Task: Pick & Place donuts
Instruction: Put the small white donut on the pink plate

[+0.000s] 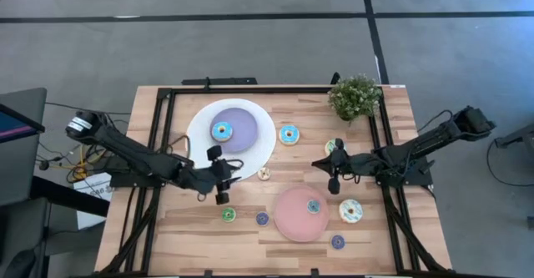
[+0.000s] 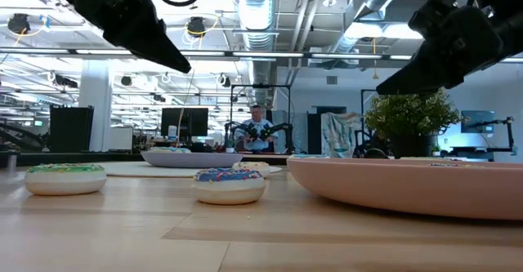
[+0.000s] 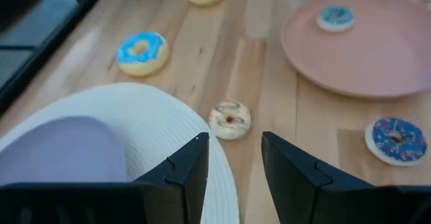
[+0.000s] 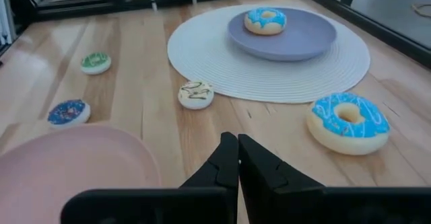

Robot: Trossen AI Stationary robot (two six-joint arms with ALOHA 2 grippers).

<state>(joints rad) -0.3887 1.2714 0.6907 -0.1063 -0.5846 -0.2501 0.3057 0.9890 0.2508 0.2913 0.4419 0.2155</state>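
Note:
Toy ring donuts are spread over the wooden table. One blue donut (image 1: pixel 221 131) lies on the lilac plate (image 1: pixel 242 121), and another blue donut (image 1: pixel 289 134) lies on the bare wood. A tan mini donut (image 3: pixel 230 120) lies just ahead of my left gripper (image 3: pixel 234 143), which is open and hovers by the white mat's edge (image 3: pixel 202 126). A teal mini donut (image 1: pixel 313 206) rests on the pink plate (image 1: pixel 292 224). My right gripper (image 4: pixel 237 142) is shut, empty, and above the table's middle (image 1: pixel 334 168). A cream-and-blue donut (image 1: pixel 350 210) lies to the right of the pink plate.
A green mini donut (image 1: pixel 228 214) and a purple mini donut (image 1: pixel 262 219) lie left of the pink plate, with another purple mini donut (image 1: pixel 337 241) near the front edge. A further donut (image 1: pixel 334 146) sits beside my right gripper. A potted plant (image 1: pixel 355 97) stands at the far right corner.

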